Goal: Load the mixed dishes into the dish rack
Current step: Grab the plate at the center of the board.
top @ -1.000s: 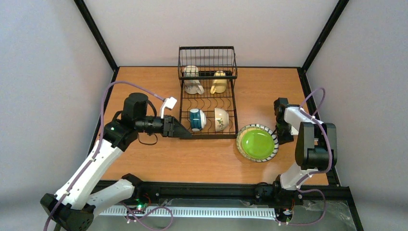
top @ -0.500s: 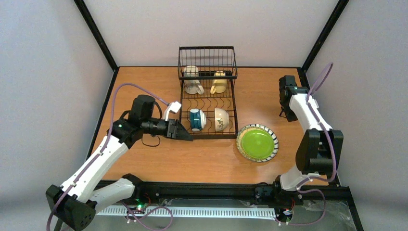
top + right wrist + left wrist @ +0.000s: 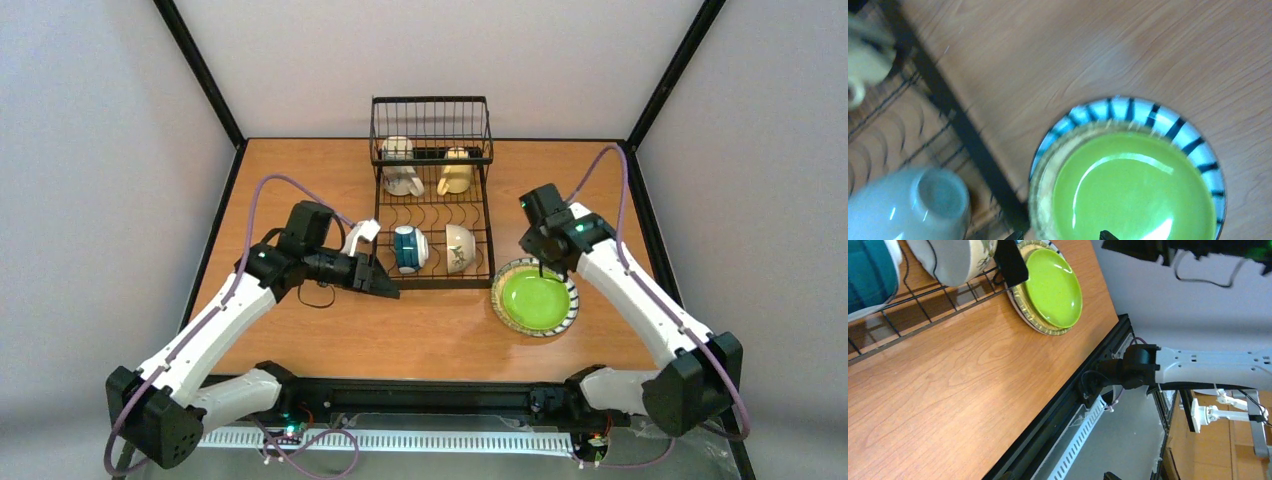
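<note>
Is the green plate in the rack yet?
Out. The green plate lies flat atop a striped plate on the table, right of the rack.

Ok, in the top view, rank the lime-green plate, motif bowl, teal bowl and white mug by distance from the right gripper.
From the right gripper:
1. lime-green plate, right beneath it.
2. white bowl with motif, to its left, in the dish rack near slots.
3. teal-and-white bowl, one slot further left.
4. white mug, far basket, left side.
</note>
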Controlling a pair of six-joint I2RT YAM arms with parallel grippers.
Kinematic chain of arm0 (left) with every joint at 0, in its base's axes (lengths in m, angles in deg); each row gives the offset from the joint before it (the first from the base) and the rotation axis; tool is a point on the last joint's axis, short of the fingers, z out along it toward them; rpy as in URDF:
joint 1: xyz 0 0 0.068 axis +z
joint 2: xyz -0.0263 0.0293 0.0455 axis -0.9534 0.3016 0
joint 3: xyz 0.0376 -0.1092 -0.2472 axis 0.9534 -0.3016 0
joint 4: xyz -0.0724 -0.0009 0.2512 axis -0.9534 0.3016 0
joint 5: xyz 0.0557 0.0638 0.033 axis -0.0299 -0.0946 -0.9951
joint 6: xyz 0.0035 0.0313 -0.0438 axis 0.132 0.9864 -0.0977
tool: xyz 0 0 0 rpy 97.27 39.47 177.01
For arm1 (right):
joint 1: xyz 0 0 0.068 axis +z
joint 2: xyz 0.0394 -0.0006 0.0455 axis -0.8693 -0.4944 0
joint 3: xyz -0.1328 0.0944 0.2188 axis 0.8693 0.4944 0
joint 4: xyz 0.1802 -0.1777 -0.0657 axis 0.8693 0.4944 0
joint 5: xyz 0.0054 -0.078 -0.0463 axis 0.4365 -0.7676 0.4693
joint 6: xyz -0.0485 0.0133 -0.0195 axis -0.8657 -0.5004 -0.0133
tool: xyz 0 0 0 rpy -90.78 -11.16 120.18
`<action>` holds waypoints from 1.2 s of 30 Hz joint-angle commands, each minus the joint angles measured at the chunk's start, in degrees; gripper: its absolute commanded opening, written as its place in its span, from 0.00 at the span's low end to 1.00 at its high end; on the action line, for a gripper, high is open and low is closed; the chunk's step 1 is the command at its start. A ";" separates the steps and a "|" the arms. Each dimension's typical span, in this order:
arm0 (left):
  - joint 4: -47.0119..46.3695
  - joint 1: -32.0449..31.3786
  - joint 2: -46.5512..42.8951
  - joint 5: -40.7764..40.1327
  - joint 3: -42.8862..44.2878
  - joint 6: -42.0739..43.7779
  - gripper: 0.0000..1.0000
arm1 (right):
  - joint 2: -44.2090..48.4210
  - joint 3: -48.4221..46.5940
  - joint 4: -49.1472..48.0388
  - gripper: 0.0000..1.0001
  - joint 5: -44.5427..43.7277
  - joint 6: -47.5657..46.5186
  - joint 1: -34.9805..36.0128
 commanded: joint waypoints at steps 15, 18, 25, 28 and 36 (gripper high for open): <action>1.24 -0.38 1.94 -2.57 0.02 -0.24 1.00 | 1.22 16.01 7.14 0.88 8.67 21.98 34.44; 1.08 -0.38 2.10 -2.55 -0.24 -0.29 1.00 | 0.45 18.26 6.08 0.88 8.91 23.15 35.16; 0.41 -0.38 1.23 -1.22 -0.60 -0.68 1.00 | 3.67 26.23 8.16 0.89 7.06 33.28 35.25; -0.17 -0.36 0.74 -0.76 -0.59 -1.13 1.00 | 6.05 29.09 7.99 0.88 6.21 35.99 35.21; -3.63 -0.38 0.23 0.53 -1.59 -3.14 1.00 | 6.12 30.64 6.99 0.88 3.61 36.58 35.11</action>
